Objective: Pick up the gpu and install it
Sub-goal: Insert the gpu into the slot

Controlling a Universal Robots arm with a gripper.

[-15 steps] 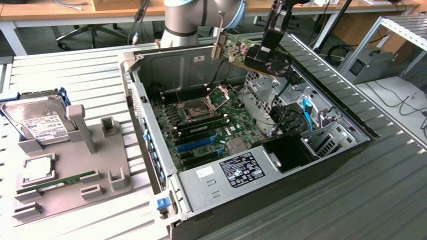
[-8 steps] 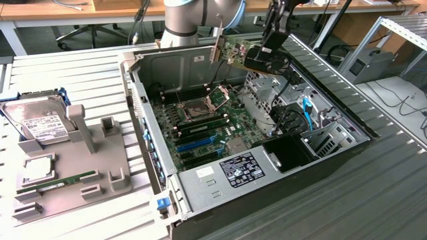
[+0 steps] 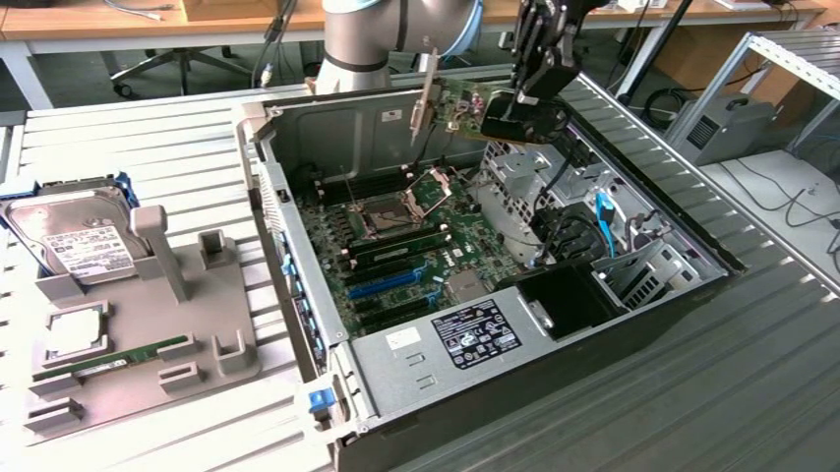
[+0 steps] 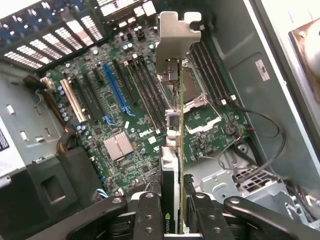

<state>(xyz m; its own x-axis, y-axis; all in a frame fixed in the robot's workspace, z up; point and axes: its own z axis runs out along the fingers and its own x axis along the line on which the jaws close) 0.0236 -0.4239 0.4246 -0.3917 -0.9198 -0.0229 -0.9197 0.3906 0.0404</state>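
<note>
The gpu (image 3: 457, 104) (image 4: 172, 165), a thin flat expansion card with a green board and a dark face, is held in the air above the open computer case (image 3: 282, 197), over the case's far end in the exterior view. It stands on edge. Its pale metal bracket (image 3: 424, 98) (image 4: 176, 37) is at the end away from the tool and hangs clear of the case wall. The black gripper (image 3: 512, 116) (image 4: 175, 207) is clamped on the card's other end, with a black finger (image 4: 149, 212) pressed against each flat face. The card touches nothing but the gripper.

Below it lies the green motherboard (image 3: 393, 246) (image 4: 115, 115) on the case floor. In the wrist view the card hangs above the metal-framed processor socket (image 3: 400, 206) (image 4: 197, 95) and the long black slots beside it. A long blue slot (image 3: 388, 285) (image 4: 115, 87) lies further along the board, well apart from the card.

Outside the case, at the exterior view's left, a grey moulded parts holder (image 3: 145, 324) rests on the slatted metal table (image 3: 132, 147). It carries a silver hard drive with a white label (image 3: 79, 241) and a narrow green memory stick (image 3: 112, 359).
</note>
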